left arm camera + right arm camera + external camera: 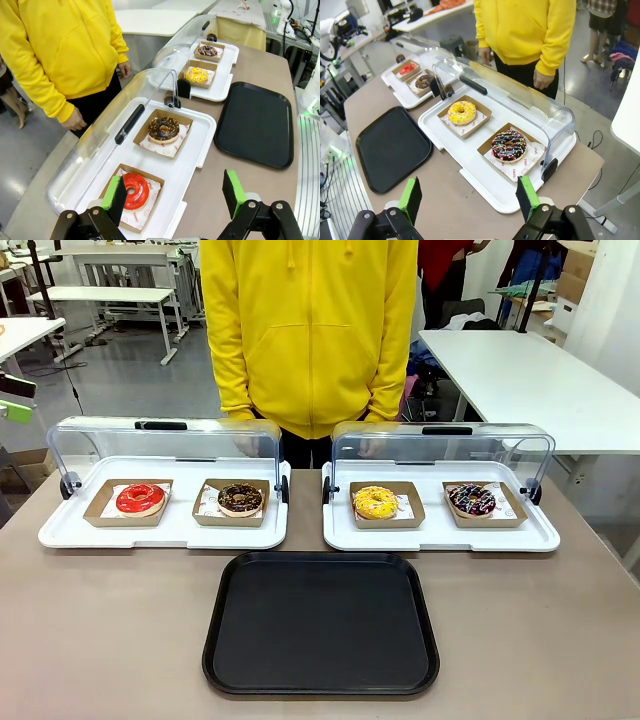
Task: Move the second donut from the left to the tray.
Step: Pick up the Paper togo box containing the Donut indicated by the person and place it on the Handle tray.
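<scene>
Left wrist view, chocolate donut (163, 129) lying flat, hole up, left gripper (175, 190) spread, right gripper (469, 194) spread

1. Left pincer (174, 181): linkage was cut off by the bottom edge.
2. Red-glazed donut (135, 191), just ahead of the left pincer: left side was hidden behind one pad (111, 192); the near corner of its cardboard tray (143, 173) was covered by the linkage.
3. White paper (150, 146) under the second donut from the left (163, 129), farther ahead of that pincer: print was too small to read.
4. Person (60, 55), ahead and beyond that pad's side: was cut off at the shoulders by the top edge.
5. Desk (207, 195), beneath the pincer: ran past the bottom edge.
6. Right pincer (468, 182): linkage was cut off by the bottom edge.
</scene>
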Controlling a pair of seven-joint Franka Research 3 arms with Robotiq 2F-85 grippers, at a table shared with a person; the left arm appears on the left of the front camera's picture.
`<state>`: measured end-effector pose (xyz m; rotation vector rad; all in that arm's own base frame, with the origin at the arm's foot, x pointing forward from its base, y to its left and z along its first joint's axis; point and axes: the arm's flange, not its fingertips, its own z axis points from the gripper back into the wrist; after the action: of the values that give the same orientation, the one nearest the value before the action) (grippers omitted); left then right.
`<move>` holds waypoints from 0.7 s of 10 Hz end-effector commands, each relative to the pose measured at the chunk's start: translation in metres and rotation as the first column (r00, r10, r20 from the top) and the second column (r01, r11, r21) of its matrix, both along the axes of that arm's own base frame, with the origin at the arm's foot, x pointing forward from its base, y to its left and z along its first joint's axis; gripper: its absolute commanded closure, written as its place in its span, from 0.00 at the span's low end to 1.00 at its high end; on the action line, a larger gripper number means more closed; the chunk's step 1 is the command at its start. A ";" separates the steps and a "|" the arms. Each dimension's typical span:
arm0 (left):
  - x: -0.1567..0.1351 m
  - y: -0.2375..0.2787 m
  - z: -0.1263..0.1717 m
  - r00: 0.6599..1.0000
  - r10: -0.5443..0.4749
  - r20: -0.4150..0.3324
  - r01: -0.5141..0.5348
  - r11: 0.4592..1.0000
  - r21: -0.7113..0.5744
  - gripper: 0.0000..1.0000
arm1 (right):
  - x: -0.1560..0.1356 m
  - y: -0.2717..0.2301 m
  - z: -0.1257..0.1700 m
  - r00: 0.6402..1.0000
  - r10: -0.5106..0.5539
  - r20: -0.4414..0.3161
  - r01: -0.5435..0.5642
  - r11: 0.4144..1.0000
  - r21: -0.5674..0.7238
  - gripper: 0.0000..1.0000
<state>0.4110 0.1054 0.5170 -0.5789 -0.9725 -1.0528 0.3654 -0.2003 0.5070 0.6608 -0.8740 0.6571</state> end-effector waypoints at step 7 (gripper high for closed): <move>0.003 -0.001 0.002 1.000 -0.002 0.009 0.003 1.000 -0.019 0.00 | 0.004 -0.002 0.001 0.999 0.009 0.036 -0.010 1.000 0.010 0.00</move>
<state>0.4109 0.1053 0.5170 -0.5796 -0.9724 -1.0530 0.3654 -0.2003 0.5070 0.6610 -0.8740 0.6578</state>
